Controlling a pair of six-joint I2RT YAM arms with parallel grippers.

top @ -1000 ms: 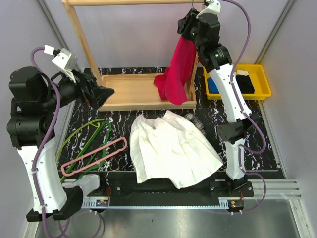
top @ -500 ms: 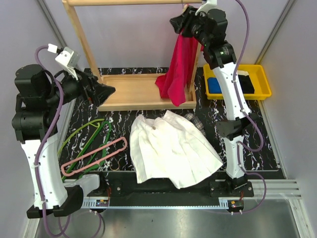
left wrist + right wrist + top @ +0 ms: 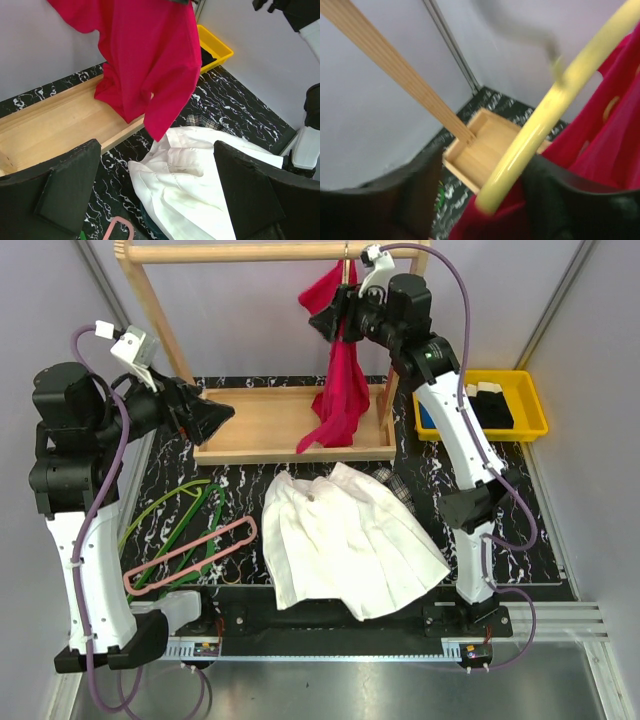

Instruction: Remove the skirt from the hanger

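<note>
Left wrist: left claw (image 3: pixel 157 185) spread wide, empty — right wrist: right claw (image 3: pixel 485 200) straddles yellow hanger (image 3: pixel 540 115), grip unclear.

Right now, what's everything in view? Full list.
skirt: 1, white, flat mid-table
pink hanger: 1, pale pink, left of skirt, not touching it
green hangers: at least 2, green, under pink hanger
red shirt: 1, red, on yellow hanger
yellow hanger: 1, pale yellow, near rack's top bar
plaid garment: 1, dark, under skirt's far edge
rack: 1, wood, far side
bin: 1, yellow, far right
table: 1, black marbled
left tool: open, raised
right tool: straddling yellow hanger
</note>
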